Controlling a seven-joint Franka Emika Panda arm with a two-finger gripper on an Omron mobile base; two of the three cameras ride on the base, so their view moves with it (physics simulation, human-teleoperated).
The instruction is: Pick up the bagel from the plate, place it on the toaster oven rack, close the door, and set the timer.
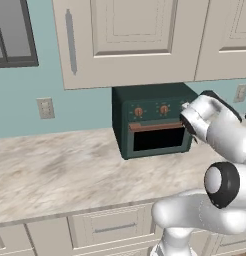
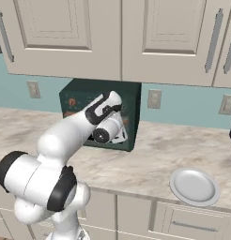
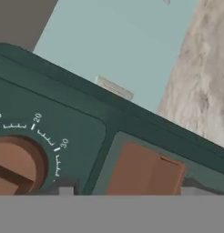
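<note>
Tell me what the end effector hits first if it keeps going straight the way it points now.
Most likely the toaster oven's dark green control panel. In the hand view the end effector faces it closely, between the timer and a copper-brown block. Which it meets first is unclear.

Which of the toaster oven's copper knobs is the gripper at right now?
The right-end copper-orange timer knob: it sits close before the hand camera, with dial marks around it. The two other copper knobs stand clear to the arm's left on the dark green toaster oven.
</note>
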